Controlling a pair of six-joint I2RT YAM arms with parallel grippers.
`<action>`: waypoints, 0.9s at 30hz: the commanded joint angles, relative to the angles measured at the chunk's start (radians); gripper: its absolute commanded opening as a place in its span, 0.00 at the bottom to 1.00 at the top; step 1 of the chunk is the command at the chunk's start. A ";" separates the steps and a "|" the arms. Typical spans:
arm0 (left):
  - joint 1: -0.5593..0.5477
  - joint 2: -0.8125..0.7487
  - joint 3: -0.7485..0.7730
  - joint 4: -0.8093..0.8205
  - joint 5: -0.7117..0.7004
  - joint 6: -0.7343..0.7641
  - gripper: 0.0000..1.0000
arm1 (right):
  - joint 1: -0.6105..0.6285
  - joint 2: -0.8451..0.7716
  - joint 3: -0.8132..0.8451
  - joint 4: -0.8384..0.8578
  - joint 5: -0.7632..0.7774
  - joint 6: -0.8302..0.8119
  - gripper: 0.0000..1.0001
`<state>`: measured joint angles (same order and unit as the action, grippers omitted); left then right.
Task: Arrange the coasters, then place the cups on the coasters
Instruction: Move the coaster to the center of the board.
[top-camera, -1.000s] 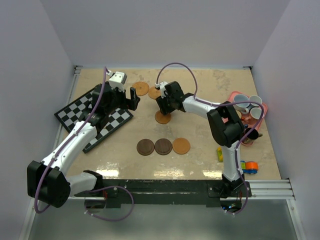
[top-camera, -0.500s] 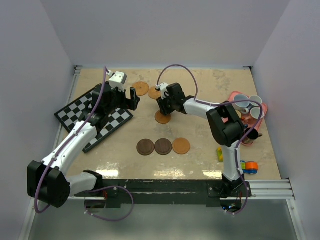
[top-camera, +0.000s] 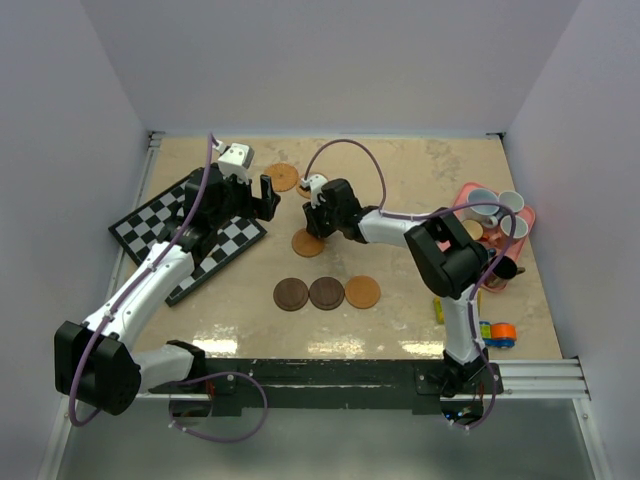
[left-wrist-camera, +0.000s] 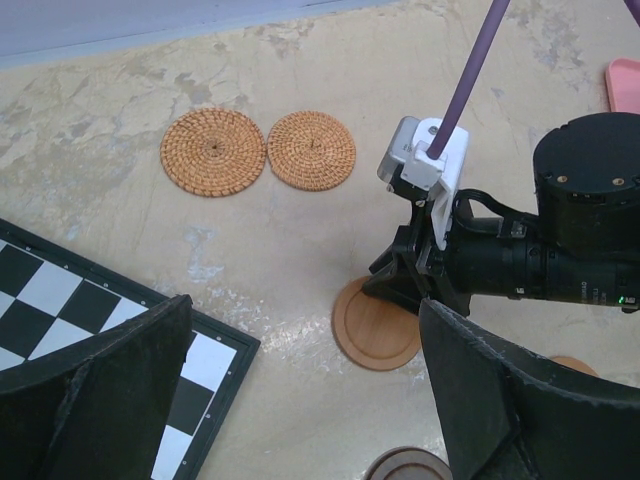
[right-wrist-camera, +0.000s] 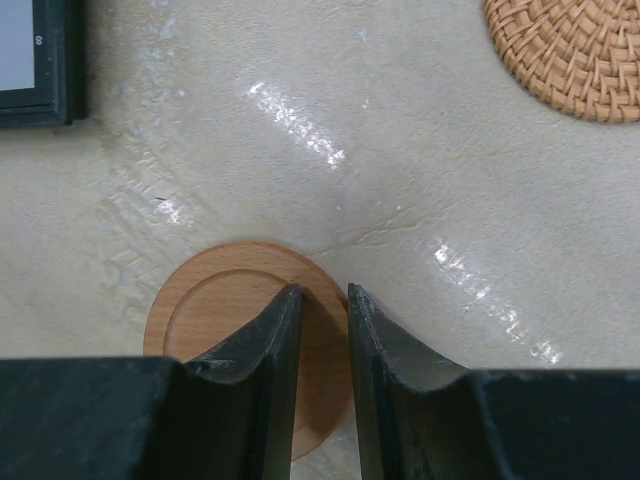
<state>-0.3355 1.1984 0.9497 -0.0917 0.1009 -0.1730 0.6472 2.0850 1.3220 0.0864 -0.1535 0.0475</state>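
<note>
Now R fingers (right-wrist-camera: 272, 345) narrowly apart over tan coaster (right-wrist-camera: 205, 300), L fingers (left-wrist-camera: 110, 390) wide

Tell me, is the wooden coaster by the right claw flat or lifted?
Lying flat: the coaster rests level on the table, no gap beneath.

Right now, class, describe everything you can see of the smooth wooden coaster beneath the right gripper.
The smooth wooden coaster is a thin, round, light orange-tan disc with a shallow recessed centre inside a raised rim. It lies flat on the beige tabletop, apart from the woven coasters. The right gripper hangs over it, fingertips narrowly parted; whether they touch it is unclear.
</note>
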 joint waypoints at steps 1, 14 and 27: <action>-0.005 0.000 0.006 0.037 0.005 -0.006 1.00 | 0.026 -0.006 -0.067 -0.045 -0.040 0.052 0.27; -0.005 0.006 0.004 0.038 0.005 -0.006 1.00 | 0.049 -0.134 -0.118 -0.085 0.026 0.054 0.27; -0.005 0.003 0.006 0.035 -0.003 -0.005 1.00 | 0.057 -0.092 0.082 -0.093 0.023 0.089 0.45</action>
<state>-0.3355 1.2045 0.9497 -0.0917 0.1005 -0.1730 0.6956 1.9915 1.3479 -0.0280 -0.1402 0.1028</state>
